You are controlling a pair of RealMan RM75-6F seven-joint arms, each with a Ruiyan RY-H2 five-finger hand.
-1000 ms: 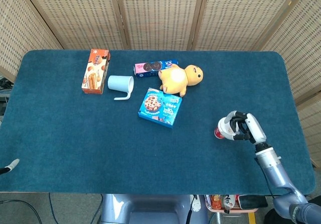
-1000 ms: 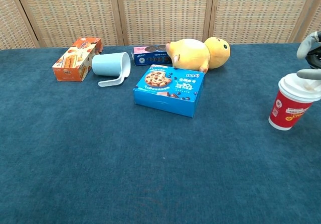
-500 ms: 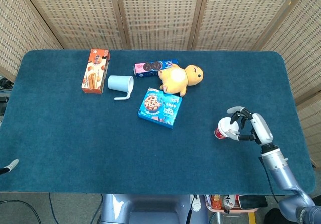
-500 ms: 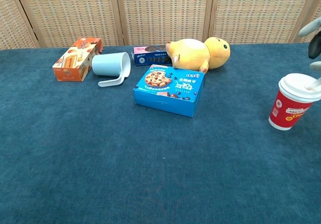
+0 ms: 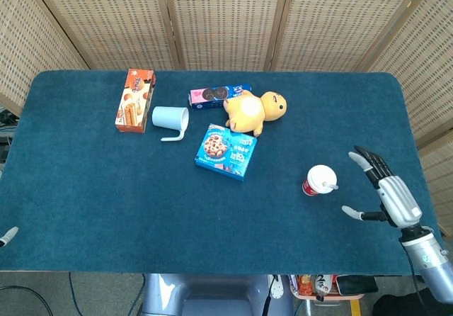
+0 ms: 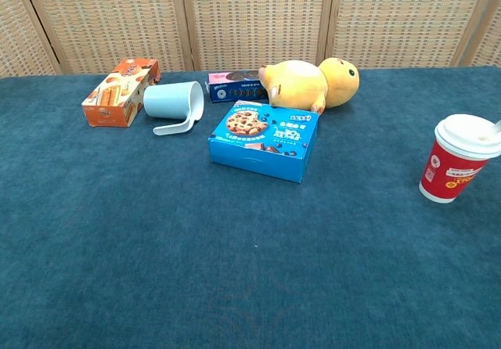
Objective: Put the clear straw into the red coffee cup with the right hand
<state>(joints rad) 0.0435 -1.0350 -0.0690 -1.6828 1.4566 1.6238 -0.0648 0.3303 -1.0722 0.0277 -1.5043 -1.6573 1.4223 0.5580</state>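
Note:
The red coffee cup (image 5: 317,181) (image 6: 459,160) with a white lid stands upright on the blue table at the right. The clear straw (image 5: 328,186) (image 6: 493,131) sticks out of its lid, leaning to the right. My right hand (image 5: 388,193) hovers to the right of the cup, apart from it, fingers spread and holding nothing; the chest view does not show it. My left hand (image 5: 7,236) shows only as a fingertip at the lower left edge of the head view.
A blue cookie box (image 5: 225,151) lies mid-table, with a yellow plush duck (image 5: 255,111) and a dark biscuit pack (image 5: 219,95) behind it. A light blue mug (image 5: 170,120) lies on its side beside an orange snack box (image 5: 135,100).
My right hand has let go of the straw and cup, opened its fingers and drawn back to the right. The straw stays in the cup. The left fingertip has barely moved.

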